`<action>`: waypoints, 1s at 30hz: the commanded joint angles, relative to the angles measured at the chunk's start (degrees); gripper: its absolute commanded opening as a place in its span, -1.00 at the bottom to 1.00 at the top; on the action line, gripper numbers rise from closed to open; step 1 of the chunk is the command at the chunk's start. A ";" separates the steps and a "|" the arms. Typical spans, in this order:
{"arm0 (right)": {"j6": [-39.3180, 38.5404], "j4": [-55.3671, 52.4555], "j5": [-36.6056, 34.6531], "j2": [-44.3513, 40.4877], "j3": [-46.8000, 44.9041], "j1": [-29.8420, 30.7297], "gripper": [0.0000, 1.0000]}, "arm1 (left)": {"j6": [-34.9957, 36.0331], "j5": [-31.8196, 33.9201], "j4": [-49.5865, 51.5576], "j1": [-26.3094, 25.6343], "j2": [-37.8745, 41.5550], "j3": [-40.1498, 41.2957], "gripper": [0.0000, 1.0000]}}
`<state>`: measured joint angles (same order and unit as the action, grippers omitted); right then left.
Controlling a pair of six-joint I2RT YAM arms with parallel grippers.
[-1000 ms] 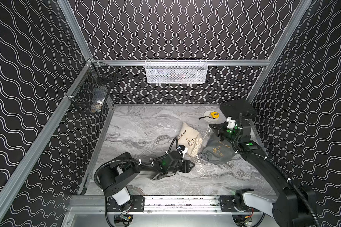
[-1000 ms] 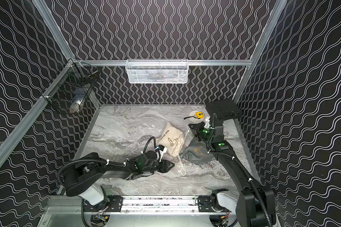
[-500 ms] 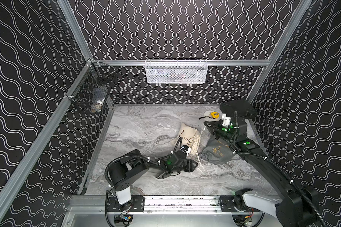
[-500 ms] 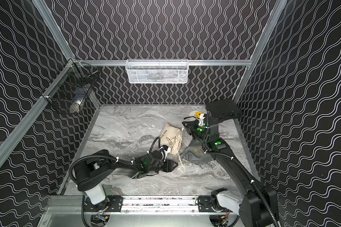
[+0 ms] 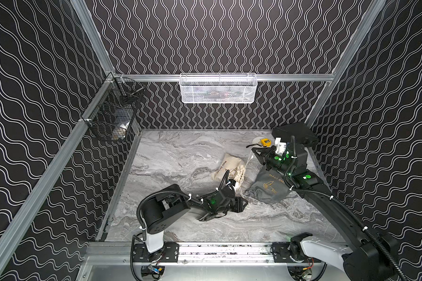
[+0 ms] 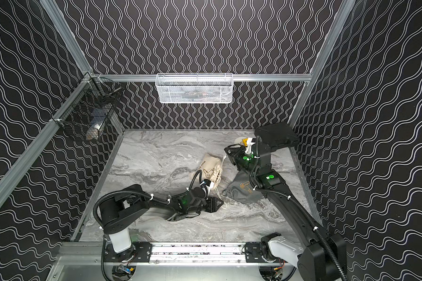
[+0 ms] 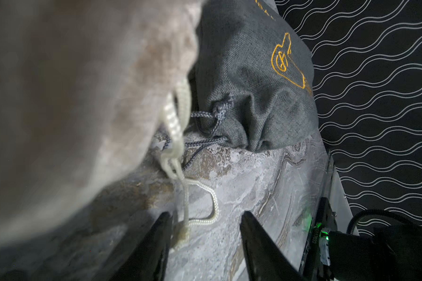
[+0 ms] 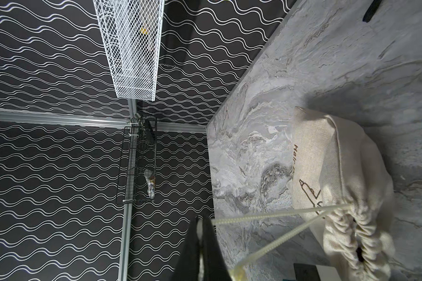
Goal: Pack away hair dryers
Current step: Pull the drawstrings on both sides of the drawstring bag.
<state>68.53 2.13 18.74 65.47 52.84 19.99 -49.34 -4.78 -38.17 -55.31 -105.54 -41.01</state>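
- The right arm (image 5: 305, 180) has swung back and away from the dark grey bag (image 5: 269, 188) it hung over a second ago. It carries the right fingers (image 8: 202, 222), which stay clenched on the white drawstring (image 8: 273, 215) of the beige bag (image 5: 225, 165). The cord now runs taut from the fingers to the bag's mouth.
- That pull has gathered the beige bag's mouth into tight pleats (only a dark slit is left, seen from the right wrist), so I judge this bag all but closed.
- The left arm (image 5: 166, 209) has turned at its base and slid the left fingers (image 5: 243, 203) a little nearer the grey bag. They stand parted, grasping nothing, with a slack loop (image 7: 212, 206) of the beige bag's white cord lying on the tabletop (image 5: 180, 155) between them. They are probably lining up to take that end and pull against the right side.
- The grey bag has not shifted. It lies just beyond the left fingers, mouth already puckered, its grey cord (image 7: 205, 115) loose.
- The hair dryers show nowhere in the open. Both bags bulge, so I take it that one sits inside each (I cannot see in to confirm).
- The yellow tape measure (image 5: 266, 141), just behind the right fingers, is untouched.
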 commanded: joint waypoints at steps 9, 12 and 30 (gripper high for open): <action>0.68 0.19 -0.68 -0.62 0.60 0.75 -1.00 | 1.45 10.07 -1.05 0.03 0.64 0.07 0.04; 0.81 0.43 -0.72 -0.44 0.60 0.87 -1.00 | 2.27 10.62 -1.11 0.03 0.11 -1.02 0.04; 0.68 -0.37 -1.05 -0.97 1.18 1.02 -1.00 | 3.25 12.90 -5.77 0.07 -4.64 -3.36 -0.37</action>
<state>68.53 0.38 18.04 64.79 53.69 20.91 -46.57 7.49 -40.29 -55.31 -109.86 -44.27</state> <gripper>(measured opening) 0.050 0.342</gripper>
